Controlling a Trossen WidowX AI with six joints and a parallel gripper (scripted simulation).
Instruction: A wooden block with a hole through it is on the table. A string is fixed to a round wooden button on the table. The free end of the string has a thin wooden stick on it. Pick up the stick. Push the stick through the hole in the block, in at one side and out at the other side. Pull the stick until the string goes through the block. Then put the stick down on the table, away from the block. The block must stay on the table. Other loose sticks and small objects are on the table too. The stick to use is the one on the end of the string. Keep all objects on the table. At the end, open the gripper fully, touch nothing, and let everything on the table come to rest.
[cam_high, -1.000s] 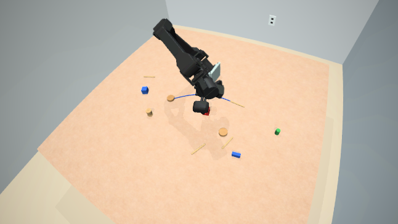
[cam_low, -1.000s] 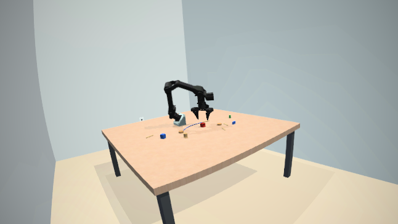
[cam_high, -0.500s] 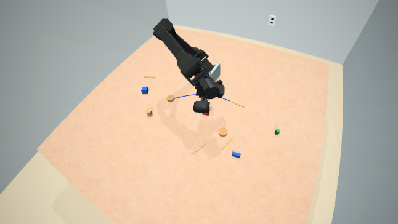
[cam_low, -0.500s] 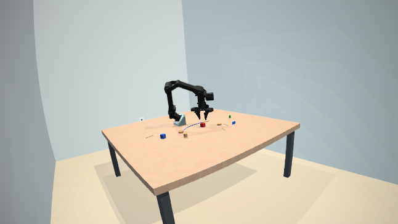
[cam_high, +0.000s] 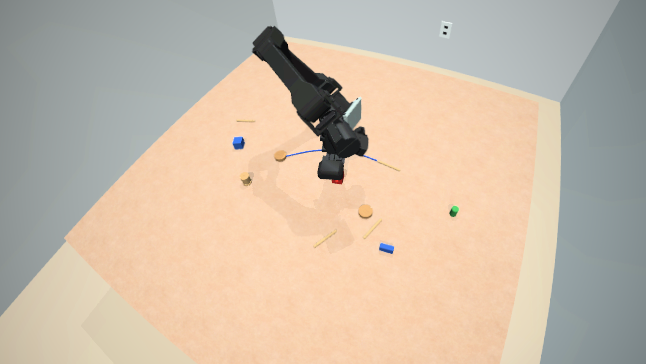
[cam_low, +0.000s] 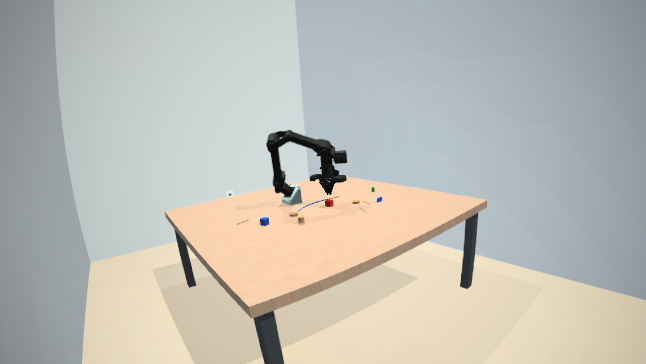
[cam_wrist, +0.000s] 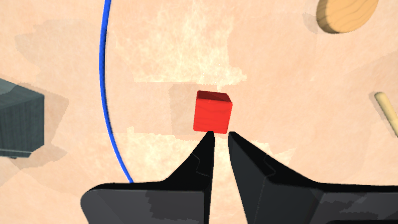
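Observation:
The stick (cam_high: 389, 166) (cam_low: 335, 197) on the string's free end lies on the table. The blue string (cam_high: 304, 152) (cam_low: 312, 203) (cam_wrist: 102, 75) curves from it to the round wooden button (cam_high: 280, 155) (cam_low: 293, 214), passing partly behind the arm in the top view. A small tan wooden block (cam_high: 245, 178) (cam_low: 301, 220) stands apart from the string; its hole cannot be made out. My gripper (cam_low: 328, 193) (cam_wrist: 220, 136) points down above the table near a red cube (cam_high: 338, 181) (cam_low: 329, 203) (cam_wrist: 212, 115). Its fingers are nearly together, with nothing between them. The top view hides the fingertips.
A blue cube (cam_high: 238, 143) (cam_low: 264, 221) and a loose stick (cam_high: 245, 121) (cam_low: 243, 221) lie beyond the button. A loose disc (cam_high: 365, 211) (cam_wrist: 350, 15), two loose sticks (cam_high: 325, 238) (cam_high: 372, 228), a blue block (cam_high: 386, 248) and a green cylinder (cam_high: 454, 211) lie on the other side.

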